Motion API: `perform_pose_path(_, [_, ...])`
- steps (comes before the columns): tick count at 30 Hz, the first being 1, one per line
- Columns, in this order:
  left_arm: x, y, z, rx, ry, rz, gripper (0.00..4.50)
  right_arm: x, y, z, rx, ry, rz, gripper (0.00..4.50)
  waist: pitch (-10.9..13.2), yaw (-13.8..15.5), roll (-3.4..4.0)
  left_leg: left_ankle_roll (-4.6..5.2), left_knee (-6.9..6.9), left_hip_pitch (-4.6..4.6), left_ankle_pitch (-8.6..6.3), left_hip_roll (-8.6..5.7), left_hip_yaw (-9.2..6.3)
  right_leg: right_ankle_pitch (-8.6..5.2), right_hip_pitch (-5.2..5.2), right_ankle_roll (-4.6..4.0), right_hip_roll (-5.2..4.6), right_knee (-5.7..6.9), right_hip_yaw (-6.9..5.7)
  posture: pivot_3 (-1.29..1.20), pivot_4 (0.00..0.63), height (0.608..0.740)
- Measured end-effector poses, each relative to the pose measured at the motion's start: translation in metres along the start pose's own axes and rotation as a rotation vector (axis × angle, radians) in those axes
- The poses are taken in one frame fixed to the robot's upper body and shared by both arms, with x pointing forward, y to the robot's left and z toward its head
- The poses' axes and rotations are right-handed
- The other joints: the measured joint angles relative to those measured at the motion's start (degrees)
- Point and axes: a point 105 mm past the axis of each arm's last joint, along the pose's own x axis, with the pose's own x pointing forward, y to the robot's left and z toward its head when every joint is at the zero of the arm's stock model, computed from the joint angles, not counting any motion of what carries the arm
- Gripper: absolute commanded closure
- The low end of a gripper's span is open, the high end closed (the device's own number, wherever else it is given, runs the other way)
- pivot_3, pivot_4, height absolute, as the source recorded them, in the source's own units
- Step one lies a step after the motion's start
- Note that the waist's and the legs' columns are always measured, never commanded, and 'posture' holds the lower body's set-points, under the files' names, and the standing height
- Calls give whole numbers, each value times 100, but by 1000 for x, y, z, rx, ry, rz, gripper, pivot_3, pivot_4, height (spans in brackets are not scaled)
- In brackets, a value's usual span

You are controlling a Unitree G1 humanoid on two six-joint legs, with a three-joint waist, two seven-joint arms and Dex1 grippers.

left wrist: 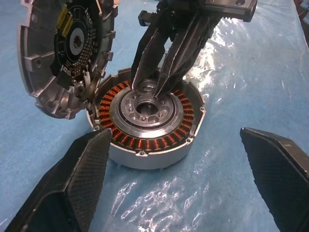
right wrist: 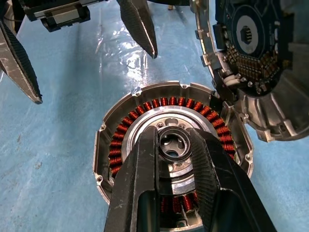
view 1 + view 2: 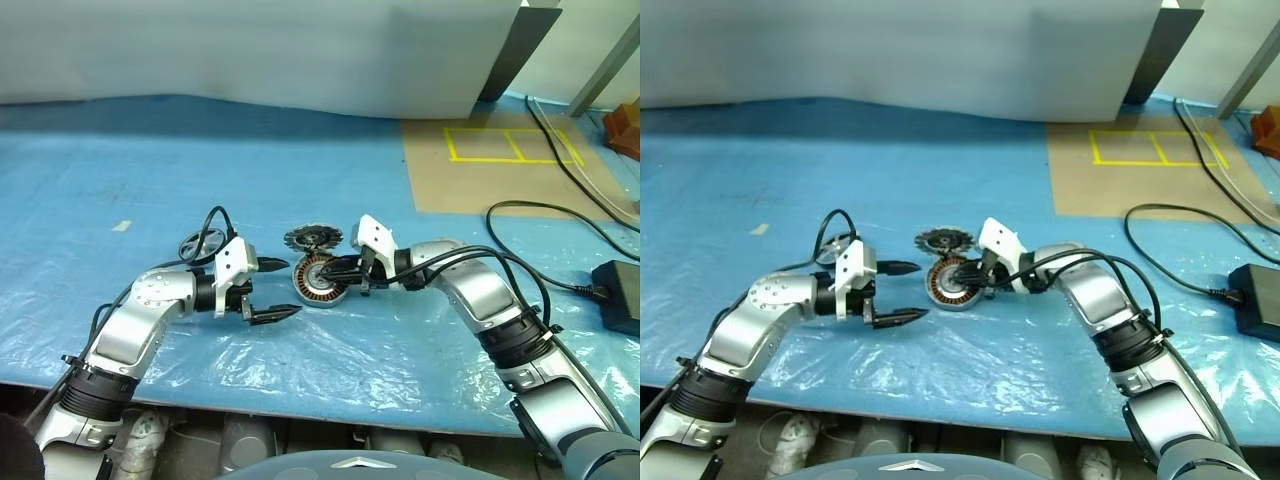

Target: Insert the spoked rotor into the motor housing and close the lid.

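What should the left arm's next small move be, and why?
Probably swing the left gripper back to the spoked rotor, which lies on the blue sheet behind that arm. That gripper is open and empty. The right gripper holds a small metal ring over the centre hub of the motor housing, and the lid stands tilted open beside it, so the housing looks ready.

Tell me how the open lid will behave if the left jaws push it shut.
The lid looks like rigid cast metal, so it probably swings as one piece. It stands tilted beside the motor housing, apparently joined there, so it may drop suddenly. Its exposed circuit board looks fragile.
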Motion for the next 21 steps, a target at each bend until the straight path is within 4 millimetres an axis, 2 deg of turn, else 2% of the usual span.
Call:
perform_pose_path(4, [-1, -1, -3, 2, 2, 4, 0, 4, -3, -6, -1, 17, -6, 3939, 0, -2, 0, 0, 0, 0, 0, 0, 0, 0, 0, 0, 0, 0, 0, 0, 150, 740])
perform_pose_path(21, [-3, 4, -13, -5, 14, 22, 0, 9, -2, -6, -21, 25, 10, 3939, -1, 0, -1, 0, 11, 4, 0, 0, 0, 0, 0, 0, 0, 14, 3, 0, 150, 740])
